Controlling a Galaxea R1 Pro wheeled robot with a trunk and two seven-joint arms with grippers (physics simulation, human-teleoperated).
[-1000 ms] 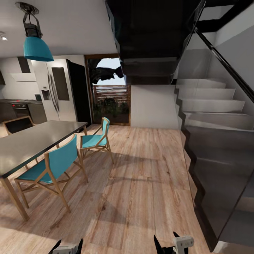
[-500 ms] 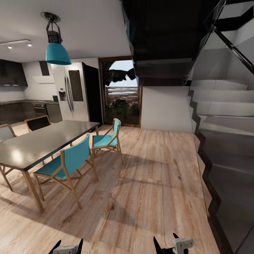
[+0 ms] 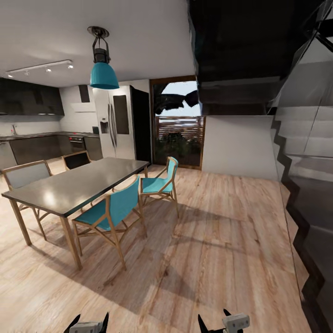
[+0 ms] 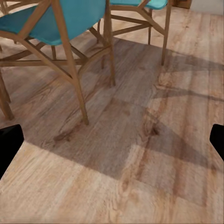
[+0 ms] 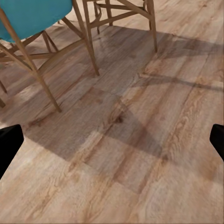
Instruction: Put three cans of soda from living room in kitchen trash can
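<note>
Both the left gripper (image 3: 89, 323) and right gripper (image 3: 221, 322) are spread wide and empty beside the dining table (image 3: 74, 185), with the kitchen (image 3: 41, 138) beyond it, so no soda can seems carried yet.

My head camera shows a pale wood plank floor (image 3: 217, 240) carrying a long grey-topped dining table (image 3: 78, 185) at ten o'clock, two turquoise wood-framed chairs (image 3: 113, 212) beside it, facing the table.

Turquoise chairs (image 3: 115, 208), grained wood floor (image 3: 222, 249)
</note>
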